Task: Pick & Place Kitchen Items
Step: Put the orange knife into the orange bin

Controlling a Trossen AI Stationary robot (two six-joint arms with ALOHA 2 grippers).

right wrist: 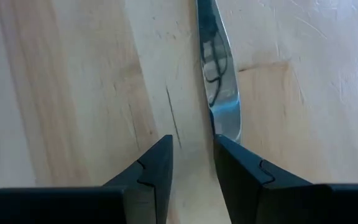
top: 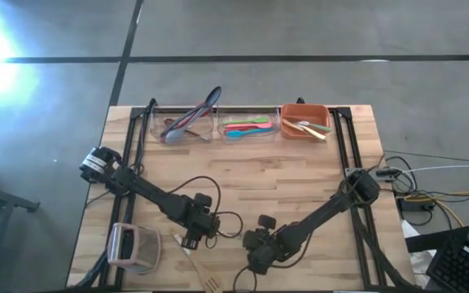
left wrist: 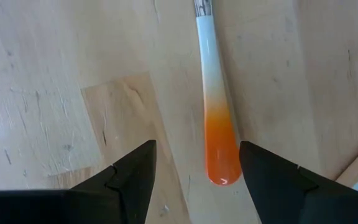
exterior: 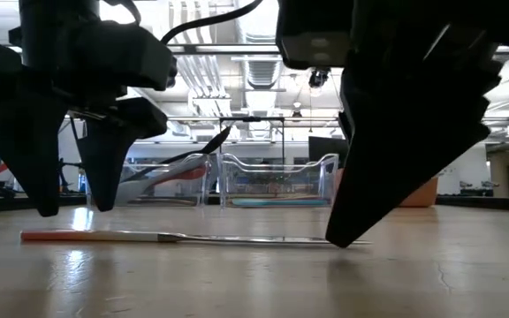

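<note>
Orange bin [top: 287, 114] with pale utensils [top: 309, 127]

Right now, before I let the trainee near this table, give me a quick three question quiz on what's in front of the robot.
1. True or false: the left claw is shut on the knife.
2. Which bin holds the pink, teal and green utensils? A: the left clear bin. B: the middle clear bin. C: the orange bin.
3. In a few words: which end of the knife lies by the right claw?

Key
1. False: it is open, with the orange handle end between its fingers, flat on the table.
2. B.
3. The blade tip.
</note>
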